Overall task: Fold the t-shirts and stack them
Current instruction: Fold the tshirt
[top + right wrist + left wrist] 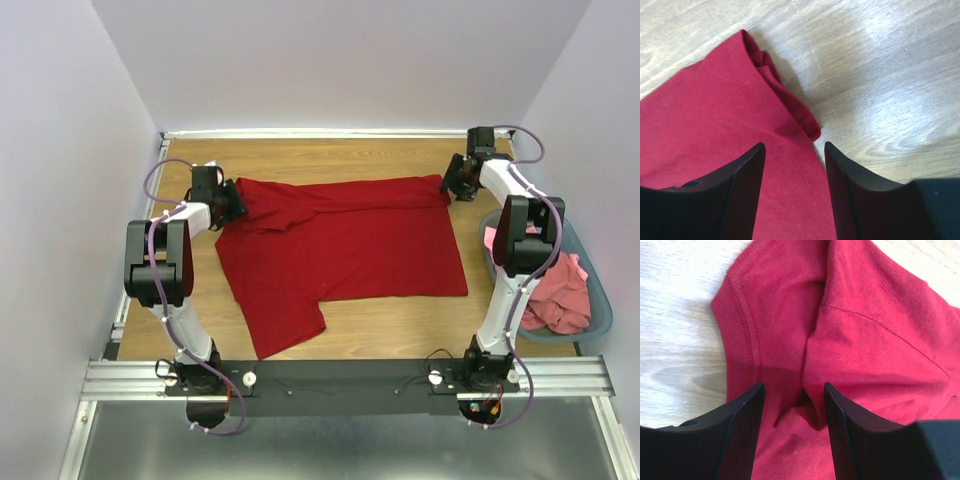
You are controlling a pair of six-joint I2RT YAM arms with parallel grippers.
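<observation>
- The dark red t-shirt [340,240] lies spread out on the wooden desk [400,335], between the two arms. One part of it reaches toward the near edge on the left side.
- In the top view, the left gripper [232,203] is at the far-left corner of this shirt and the right gripper [452,186] is at its far-right corner. From above I cannot read how wide each one stands.
- The left wrist view gives this detail. The two black fingers [740,440] are apart, and a raised fold of red cloth lies in the gap without being pinched. A stitched, curved edge of the shirt runs on the left, with bare wood beside it.
- The right wrist view shows this gripper is also apart and is holding nothing. Under it is a corner of the hem, with the edge rolled over. The cloth is under the left finger, and the wood is under the right one.
- Only the top view shows the grey-blue basket [603,310] at the right side of the desk, partly behind the right arm. The salmon-pink t-shirts [562,292] lie crumpled inside it.
</observation>
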